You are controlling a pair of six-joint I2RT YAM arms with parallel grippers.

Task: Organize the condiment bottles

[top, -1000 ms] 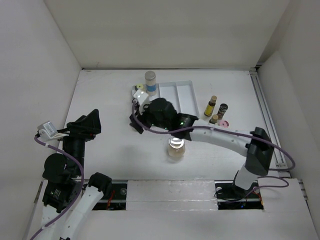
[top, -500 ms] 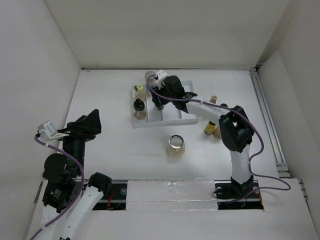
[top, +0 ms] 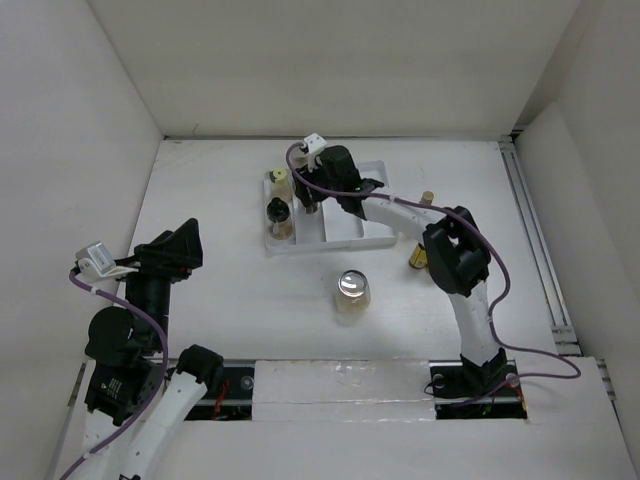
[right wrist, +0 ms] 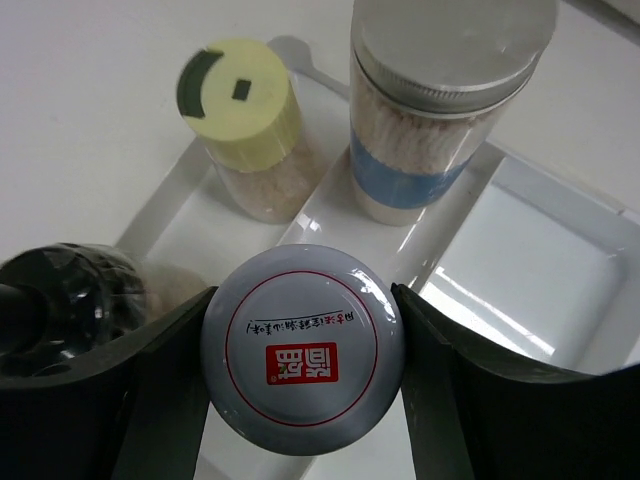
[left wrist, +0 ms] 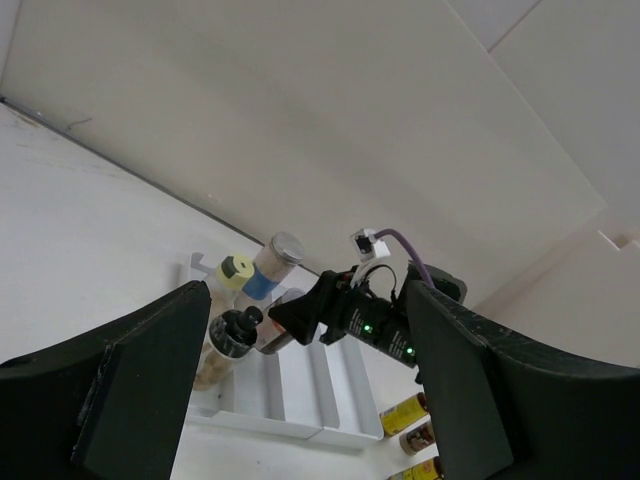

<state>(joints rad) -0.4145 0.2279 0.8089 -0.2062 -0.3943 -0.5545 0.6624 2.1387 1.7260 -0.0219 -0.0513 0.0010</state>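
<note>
My right gripper (top: 312, 196) (right wrist: 302, 385) is shut on a tan jar with a white cap (right wrist: 302, 345) bearing a red mark. It holds the jar over the white divided tray (top: 345, 232), in front of a silver-capped jar with a blue band (right wrist: 440, 100). The held jar also shows in the left wrist view (left wrist: 276, 331). I cannot tell if it touches the tray floor. A yellow-capped bottle (top: 281, 178) and a black-capped jar (top: 279, 212) stand in the tray's left compartment. My left gripper (top: 186, 243) (left wrist: 308, 300) is open and empty, raised at the table's left.
A silver-lidded jar (top: 352, 291) stands on the table in front of the tray. Slim bottles (top: 419, 257) stand right of the tray, partly hidden by my right arm. White walls enclose the table, with a rail (top: 532, 240) along the right.
My right arm swung back from the tray's front left to its rear, carrying the jar. The black-capped jar came into sight. The left arm has not moved.
</note>
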